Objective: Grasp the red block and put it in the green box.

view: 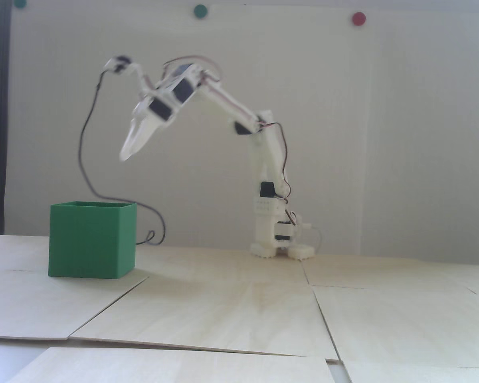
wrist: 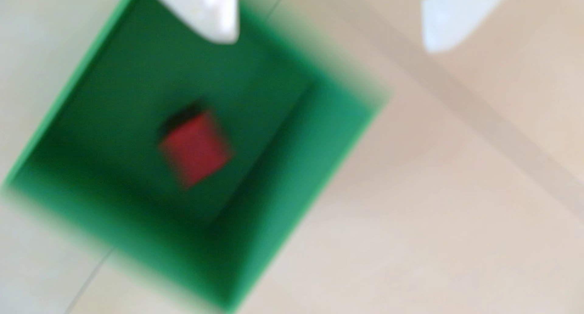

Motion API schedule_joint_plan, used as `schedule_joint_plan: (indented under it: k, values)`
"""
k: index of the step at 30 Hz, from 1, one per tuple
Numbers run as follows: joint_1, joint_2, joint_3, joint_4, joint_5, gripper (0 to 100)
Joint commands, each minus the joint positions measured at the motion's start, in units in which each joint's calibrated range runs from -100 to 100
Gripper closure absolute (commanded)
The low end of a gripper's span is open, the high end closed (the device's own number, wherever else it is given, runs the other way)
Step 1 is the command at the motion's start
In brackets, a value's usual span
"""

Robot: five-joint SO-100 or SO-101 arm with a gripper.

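The red block [wrist: 196, 148] lies on the floor of the green box [wrist: 331, 162], near the middle and clear of all four walls, as the blurred wrist view shows; in the fixed view the walls hide it. By its look it is a small, stiff, light brick with a matte skin that should not slip, best taken across its two narrower flat faces. The box [view: 92, 239] stands on the pale wooden tabletop [view: 239, 303], open at the top, thin-walled and probably easy to nudge. Above it and a little to the right in the fixed view hangs the claw [view: 128, 151], released and empty, its two white fingers [wrist: 218, 20] spread wide in the wrist view. Judging by this, the placing looks done.
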State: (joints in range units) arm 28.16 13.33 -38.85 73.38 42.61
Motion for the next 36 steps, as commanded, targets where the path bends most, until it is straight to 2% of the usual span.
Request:
schedule_joint_plan:
  k: [1, 2, 4, 9, 19, 26, 36]
  values:
    - [-6.89, -28.29, 16.23, 6.64, -0.71, 89]
    - [-8.58, -33.02, 22.17, 7.82, -0.71, 95]
    - [-10.27, -38.39, 30.34, 9.00, -0.71, 99]
    - [-14.13, -50.08, 52.78, 7.06, -0.76, 98]
    - [-28.36, -76.37, 100.17, -10.39, -0.71, 98]
    - [-34.47, -90.43, 119.60, -10.90, -0.71, 98]
    - [-37.37, -100.53, 134.68, -10.90, -0.71, 98]
